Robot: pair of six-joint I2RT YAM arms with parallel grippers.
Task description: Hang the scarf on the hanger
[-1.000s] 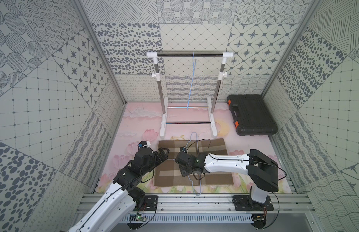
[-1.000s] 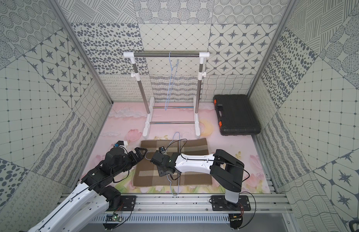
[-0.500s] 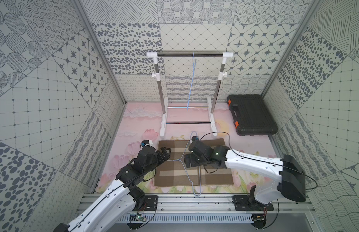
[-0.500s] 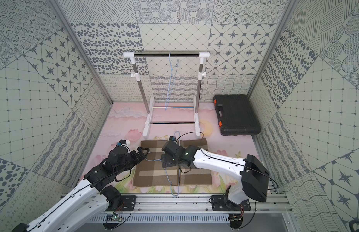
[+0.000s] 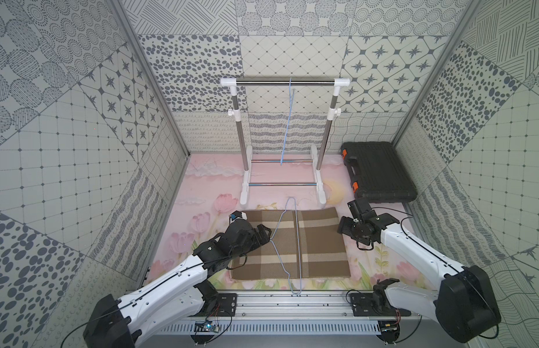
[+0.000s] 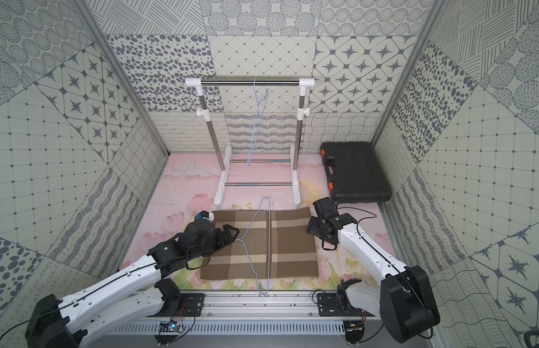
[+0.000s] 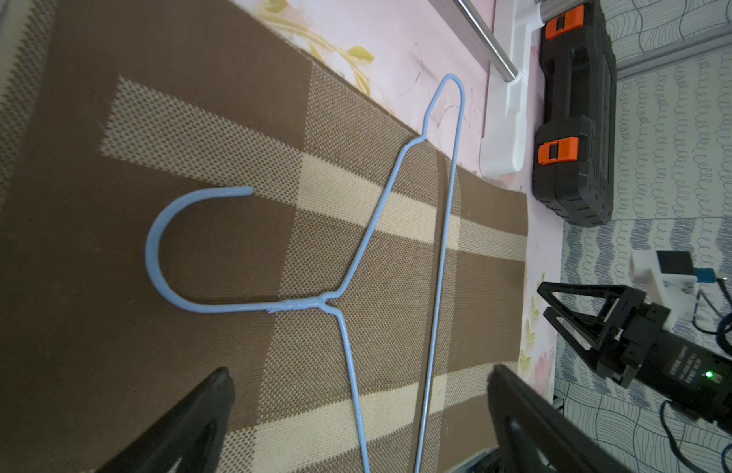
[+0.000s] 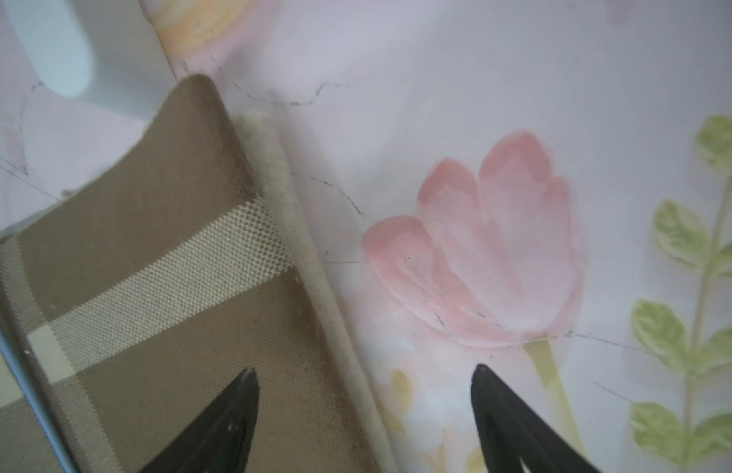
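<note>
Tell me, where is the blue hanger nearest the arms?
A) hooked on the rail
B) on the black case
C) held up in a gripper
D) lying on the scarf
D: the hanger lies flat on the scarf, hook and all.

A pale blue wire hanger [image 7: 327, 304] lies on a brown-and-cream checked scarf [image 7: 192, 123], hook toward nine o'clock, wires passing at six o'clock between the spread fingers [image 7: 200, 417] of the left gripper [image 7: 360, 368].
</note>
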